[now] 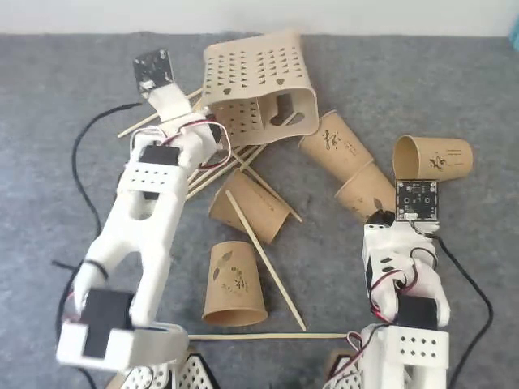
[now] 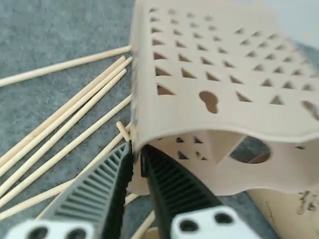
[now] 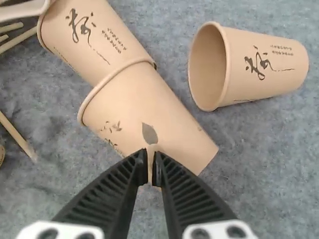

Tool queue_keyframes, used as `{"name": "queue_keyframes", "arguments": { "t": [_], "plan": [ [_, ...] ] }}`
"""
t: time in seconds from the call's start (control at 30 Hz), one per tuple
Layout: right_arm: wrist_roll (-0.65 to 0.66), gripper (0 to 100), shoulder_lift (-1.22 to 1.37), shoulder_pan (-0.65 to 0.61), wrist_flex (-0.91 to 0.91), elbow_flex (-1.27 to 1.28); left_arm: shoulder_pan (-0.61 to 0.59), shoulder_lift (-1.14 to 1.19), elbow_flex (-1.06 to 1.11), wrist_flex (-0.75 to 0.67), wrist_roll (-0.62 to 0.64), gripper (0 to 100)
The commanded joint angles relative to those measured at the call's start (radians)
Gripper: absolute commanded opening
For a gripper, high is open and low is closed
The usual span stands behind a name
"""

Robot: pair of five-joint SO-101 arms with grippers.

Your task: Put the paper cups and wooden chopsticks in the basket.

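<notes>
The beige perforated basket (image 1: 259, 77) lies tipped on its side at the back. My left gripper (image 2: 135, 154) is shut on the basket's (image 2: 214, 74) rim corner, above several wooden chopsticks (image 2: 65, 124). Several paper cups lie on their sides: two nested ones (image 1: 336, 146), one at the far right (image 1: 434, 158), one in the middle (image 1: 247, 207) and one nearer the front (image 1: 233, 284). My right gripper (image 3: 149, 160) is shut over the side of the outer nested cup (image 3: 144, 114); the other cup (image 3: 244, 64) lies just beyond it.
A loose chopstick (image 1: 263, 247) runs diagonally between the middle cups, and another (image 1: 268, 335) lies along the front between the arm bases. Grey carpet (image 1: 49, 97) covers the table. Black cables trail beside both arms.
</notes>
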Motion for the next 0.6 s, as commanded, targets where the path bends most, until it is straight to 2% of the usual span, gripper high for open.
{"name": "queue_keyframes", "arguments": {
  "t": [0.0, 0.13, 0.3, 0.57],
  "plan": [
    [0.018, 3.5, -0.028, -0.010, 0.001, -0.002, 0.017, -0.167, -0.070, 0.074, 0.012, 1],
    [0.018, 3.5, -0.022, -0.010, -0.002, -0.002, 0.068, -0.189, -0.200, 0.226, 0.012, 1],
    [0.018, 3.5, -0.022, -0.010, 0.001, -0.002, 0.132, -0.135, -0.464, 0.399, 0.009, 1],
    [0.026, 3.5, -0.022, -0.008, 0.004, 0.000, 0.147, 0.150, -0.993, 0.641, 0.026, 1]
  ]
}}
